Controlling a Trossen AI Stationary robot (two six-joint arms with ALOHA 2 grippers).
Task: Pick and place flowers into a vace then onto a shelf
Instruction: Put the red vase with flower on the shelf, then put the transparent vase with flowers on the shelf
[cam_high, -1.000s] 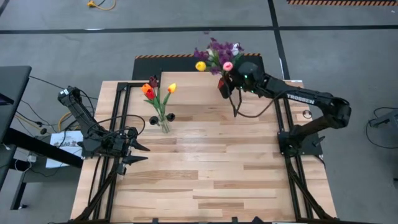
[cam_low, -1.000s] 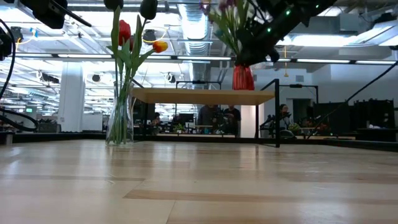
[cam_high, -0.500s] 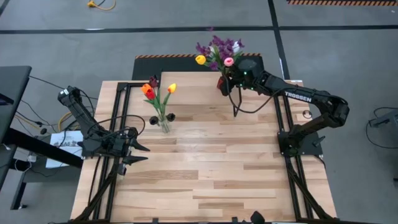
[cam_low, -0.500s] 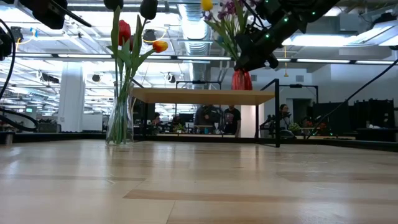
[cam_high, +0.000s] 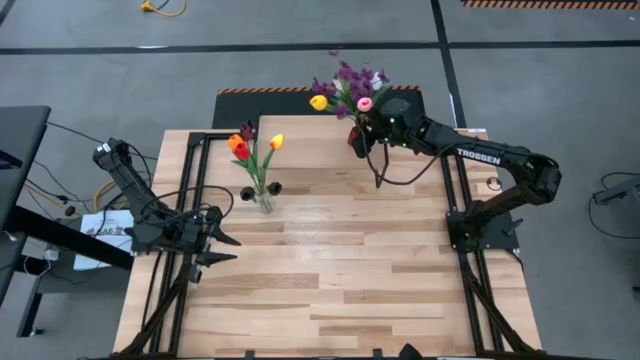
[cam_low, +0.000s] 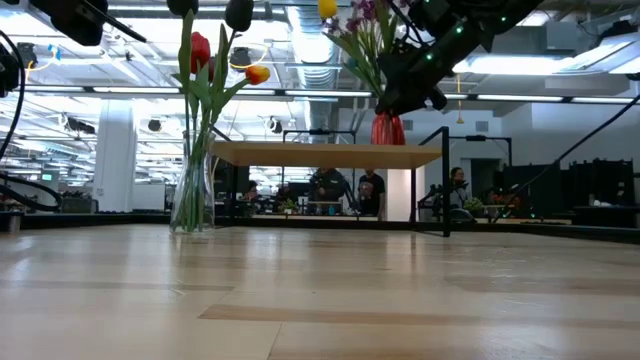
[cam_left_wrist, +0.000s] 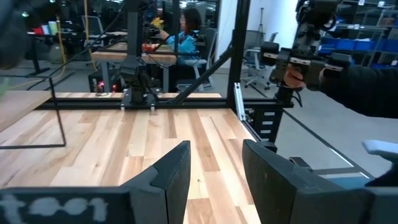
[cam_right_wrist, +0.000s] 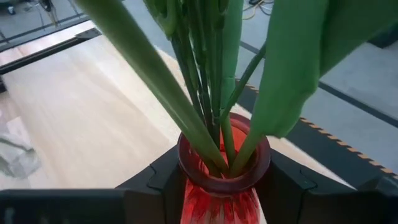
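Observation:
A red vase holding purple, yellow and pink flowers stands at the right end of the light-wood shelf at the table's far side. My right gripper is opening around the vase's upper part. Green stems rise out of the vase's mouth. A clear glass vase with red, orange and dark tulips stands on the table in front of the shelf's left end. My left gripper hovers open and level at the table's left side, holding nothing. My right gripper straddles the red vase just under its rim, one finger on each side. The fingers slant down from the table's right side. The vase stands nearly upright, and its base seems to meet the shelf top in the low view.
The shelf's thin black legs stand on the table's far part. Black frame rails run along both sides of the table. Bare slatted tabletop lies between the arms and toward the near edge. People sit in the room beyond.
My right gripper has sunk a little with the red vase. In the low view the flower heads have come down, so that the yellow one now shows. The left arm has kept still.

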